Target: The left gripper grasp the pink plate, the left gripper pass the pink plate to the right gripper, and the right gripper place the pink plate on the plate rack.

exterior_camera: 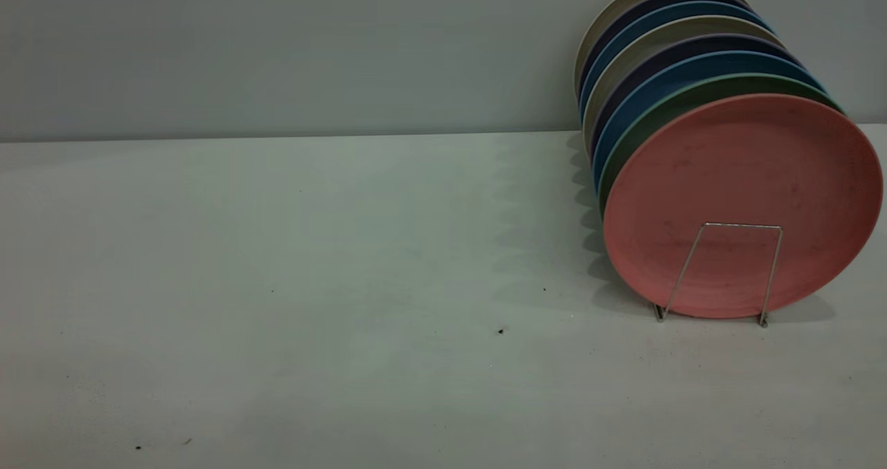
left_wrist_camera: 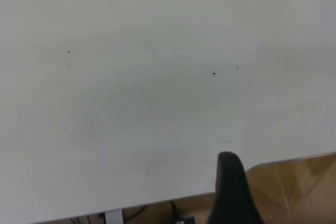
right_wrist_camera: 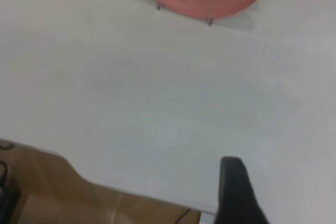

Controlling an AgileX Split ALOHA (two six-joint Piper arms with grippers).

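The pink plate [exterior_camera: 741,199] stands upright at the front of the plate rack [exterior_camera: 727,271], behind its front wire loop, on the right side of the table [exterior_camera: 277,282]. Seven other plates [exterior_camera: 665,53] stand in a row behind it. Only one finger of the left gripper [left_wrist_camera: 233,192] and of the right gripper [right_wrist_camera: 236,195] shows, each over the table's edge, so I cannot tell their state.

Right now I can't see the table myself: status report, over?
Left hand and right hand back at table edge, holding nothing. Pink plate upright in plate rack, frontmost. Nothing in the way.
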